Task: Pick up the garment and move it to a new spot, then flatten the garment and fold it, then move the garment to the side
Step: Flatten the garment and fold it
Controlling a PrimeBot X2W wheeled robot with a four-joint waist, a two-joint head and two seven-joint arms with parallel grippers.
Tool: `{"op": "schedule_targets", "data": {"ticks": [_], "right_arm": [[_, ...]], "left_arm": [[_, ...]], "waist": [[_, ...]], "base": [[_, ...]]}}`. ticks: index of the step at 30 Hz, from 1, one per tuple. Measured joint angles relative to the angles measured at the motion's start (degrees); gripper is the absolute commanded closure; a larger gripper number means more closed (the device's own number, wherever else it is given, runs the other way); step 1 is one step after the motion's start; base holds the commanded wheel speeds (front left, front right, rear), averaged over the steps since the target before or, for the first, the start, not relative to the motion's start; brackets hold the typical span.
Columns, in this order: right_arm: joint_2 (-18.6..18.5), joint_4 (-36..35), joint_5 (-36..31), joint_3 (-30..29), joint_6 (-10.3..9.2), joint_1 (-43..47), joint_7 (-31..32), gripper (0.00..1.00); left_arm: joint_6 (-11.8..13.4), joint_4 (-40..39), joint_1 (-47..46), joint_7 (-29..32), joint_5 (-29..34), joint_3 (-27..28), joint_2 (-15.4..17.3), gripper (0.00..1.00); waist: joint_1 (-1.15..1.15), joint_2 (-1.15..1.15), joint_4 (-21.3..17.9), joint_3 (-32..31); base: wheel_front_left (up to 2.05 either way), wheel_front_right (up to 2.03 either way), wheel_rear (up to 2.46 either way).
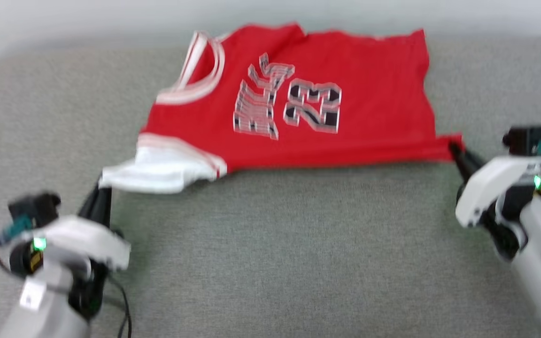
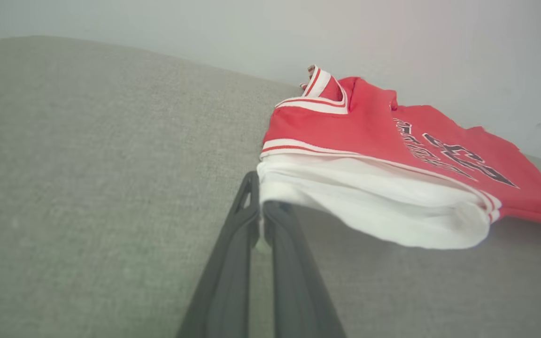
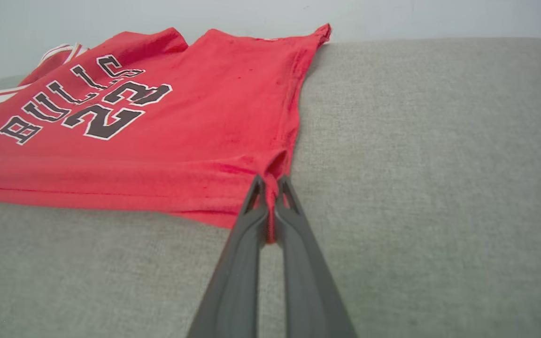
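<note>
The left hand (image 1: 103, 189) is closed on the edge of a white sleeve, and the right hand (image 1: 453, 146) is closed on a red hem corner. Together they hold one long side of the garment between them.

A wide desk (image 1: 270, 263) covered in grey woven cloth spreads across the scene, with a pale wall (image 1: 64, 19) behind it. The garment (image 1: 298, 103), a red basketball-style shirt, lies chest-up on the far half of the desk. Its collar points to the robot's left and its bottom hem to the right. It lies loose on the cloth, not in any bin or basket.

The near edge runs in a fairly straight, taut line from one hand to the other and looks slightly lifted off the desk. The far edge is wavier, and the cloth bunches a little near the striped collar. The black, white-outlined lettering (image 1: 289, 101) and the number 23 sit in the middle of the chest.

The white sleeve (image 1: 158, 171), trimmed in red and white stripes, sags from the left hand's grip. The hem corner (image 1: 446, 141) is drawn into a small point at the right hand's fingertips.

This looks like the flattening step, with the shirt spread and pulled straight, not yet folded. The next move probably calls for both hands to keep an even pull while setting the near edge down, so the far wrinkles ease out before any fold.
</note>
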Motion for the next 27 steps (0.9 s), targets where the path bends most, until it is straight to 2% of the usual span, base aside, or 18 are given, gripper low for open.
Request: {"op": "schedule_targets", "data": {"ticks": [3, 9, 17, 21, 27], "right_arm": [[-0.93, -2.78, 0.85, 0.58, 0.00, 5.15, -0.20, 1.00], [-1.96, -8.60, 1.25, -0.40, 0.01, 16.24, -0.63, 1.00], [-2.38, -19.65, -0.99, -7.40, 0.02, 32.34, 1.26, 1.00], [-0.93, -27.10, -4.34, -12.88, 0.02, 42.08, 4.78, 1.00], [4.05, -39.53, -10.20, -20.50, -0.01, 51.35, 12.10, 1.00]], "left_arm": [[0.88, -3.23, 6.39, 0.00, -0.07, 1.05, -0.11, 1.00], [4.54, -10.12, 19.02, 0.67, -1.48, 1.88, 0.10, 1.00], [10.32, -22.80, 32.50, 5.21, -3.25, 2.42, 1.01, 1.00], [13.22, -29.82, 38.17, 8.53, -4.70, 2.77, 1.71, 1.00], [17.24, -39.76, 42.79, 13.69, -5.71, 2.56, 3.10, 1.00]], "waist": [[0.00, 0.00, 0.36, -2.70], [0.00, 0.00, 0.93, -7.44], [0.00, 0.00, 2.41, -11.74], [0.00, 0.00, 3.60, -13.21], [0.01, 0.00, 4.81, -13.94]], "base": [[0.00, 0.00, 0.00], [0.00, 0.00, 0.00], [0.00, 0.00, 0.00], [0.00, 0.00, 0.00], [0.00, 0.00, 0.00]]}}
